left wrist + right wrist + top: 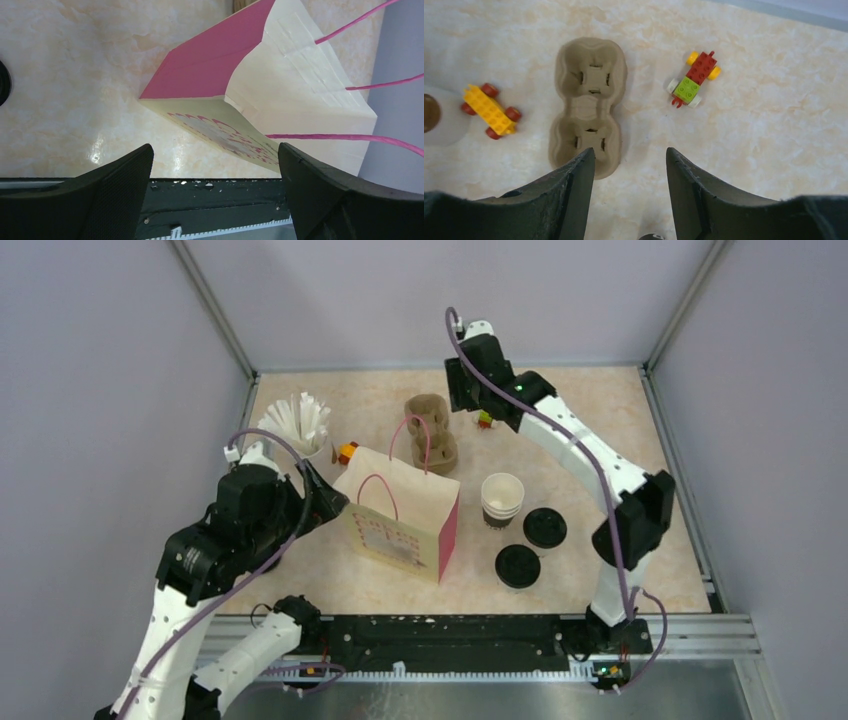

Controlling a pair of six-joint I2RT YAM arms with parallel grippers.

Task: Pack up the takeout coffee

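— How are the jaws set?

— The left gripper (215, 150) is spread to its widest and nothing is held. It is aimed at an upper corner of the bag (280, 85). The right gripper (630, 152) is parted as well and empty, and it is held above the far end of the tray (590, 105).

— And the coffee?

— The cups (502, 498) are stacked without lids, right of the bag. Two lids (545, 527) are laid flat just beside them. Nothing has been packed yet.

— What might be spoiled from here?

— The bag looks light, so it could be pushed over or creased if it is met off-centre by the left fingers. A pink handle is arched in front of the tray and could be snagged if the tray is lifted toward the bag. Nested cups may also be drawn up together when only one is wanted.

— What is given by one view and not another?

— The cups are shown by the top view alone. In the right wrist view both tray pockets are seen empty, and a toy car (694, 80) is seen apart from the tray, which is half masked from above. The bag's printed face is shown close only in the left wrist view.
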